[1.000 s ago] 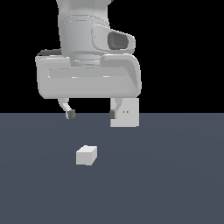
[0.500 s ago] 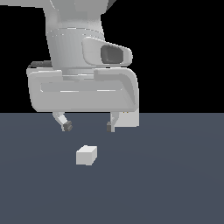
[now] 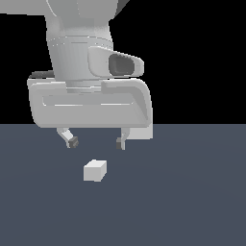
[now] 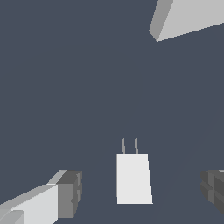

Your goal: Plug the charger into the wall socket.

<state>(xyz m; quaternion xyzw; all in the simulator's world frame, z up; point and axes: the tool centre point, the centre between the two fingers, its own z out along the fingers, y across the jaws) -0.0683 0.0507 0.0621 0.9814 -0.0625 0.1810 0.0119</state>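
In the exterior view the wall socket (image 3: 143, 132) sits mostly behind the pincer (image 3: 96, 143) body; only a corner shows and its holes are hidden. In the wrist view the socket (image 4: 188, 17) is cut off by the picture's edge, and one pincer finger (image 4: 214, 189) is partly out of frame.

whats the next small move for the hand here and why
Probably lower straight down around the charger and then close. The hand is open and hangs above it, and in the wrist view the charger lies free on the floor between the fingers, its prongs pointing toward the socket.
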